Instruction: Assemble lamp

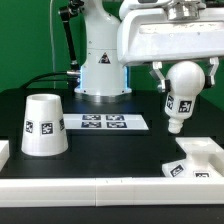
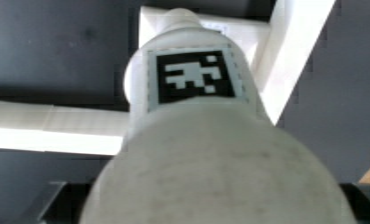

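In the left part of the exterior view the shade point(image 1: 45, 125) stands on the black tabletop point(image 1: 100, 150), with its wide end down. In the middle of the frame, a little behind, the marker board point(image 1: 103, 122) lies flat, apart from the shade. In the upper right the gripper point(image 1: 183, 78) holds the bulb point(image 1: 180, 97) between its fingers; the bulb hangs with its narrow end down, a little tilted. Below it, in the lower right corner, sits the base point(image 1: 203, 158). In the wrist view the bulb point(image 2: 191, 130) fills the middle of the frame, and its marker faces the camera.
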Action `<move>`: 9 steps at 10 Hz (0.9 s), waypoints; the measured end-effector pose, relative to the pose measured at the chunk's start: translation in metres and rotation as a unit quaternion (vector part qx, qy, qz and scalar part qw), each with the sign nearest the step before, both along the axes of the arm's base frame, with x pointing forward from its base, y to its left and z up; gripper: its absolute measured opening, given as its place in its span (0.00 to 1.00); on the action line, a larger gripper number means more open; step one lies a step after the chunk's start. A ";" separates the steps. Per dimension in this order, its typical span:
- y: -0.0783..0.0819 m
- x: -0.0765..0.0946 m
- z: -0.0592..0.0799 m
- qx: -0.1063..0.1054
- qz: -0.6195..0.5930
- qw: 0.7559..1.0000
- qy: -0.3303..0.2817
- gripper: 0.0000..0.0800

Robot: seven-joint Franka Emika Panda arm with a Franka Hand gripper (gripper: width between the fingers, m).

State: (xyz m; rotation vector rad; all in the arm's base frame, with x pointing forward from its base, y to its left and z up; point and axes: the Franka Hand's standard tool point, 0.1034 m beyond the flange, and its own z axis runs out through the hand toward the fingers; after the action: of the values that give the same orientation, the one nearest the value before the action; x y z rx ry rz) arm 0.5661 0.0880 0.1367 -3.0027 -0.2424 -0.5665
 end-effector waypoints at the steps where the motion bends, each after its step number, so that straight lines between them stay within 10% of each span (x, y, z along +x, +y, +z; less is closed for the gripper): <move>1: 0.000 0.001 0.000 0.000 0.000 1.000 0.002 0.72; 5: 0.005 0.048 0.020 0.014 -0.016 0.999 -0.037 0.72; 9: 0.006 0.046 0.015 0.012 -0.012 0.999 -0.041 0.72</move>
State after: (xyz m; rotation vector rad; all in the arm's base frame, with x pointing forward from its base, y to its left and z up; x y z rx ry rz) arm 0.6118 0.0937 0.1522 -2.9671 -0.2031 -0.6923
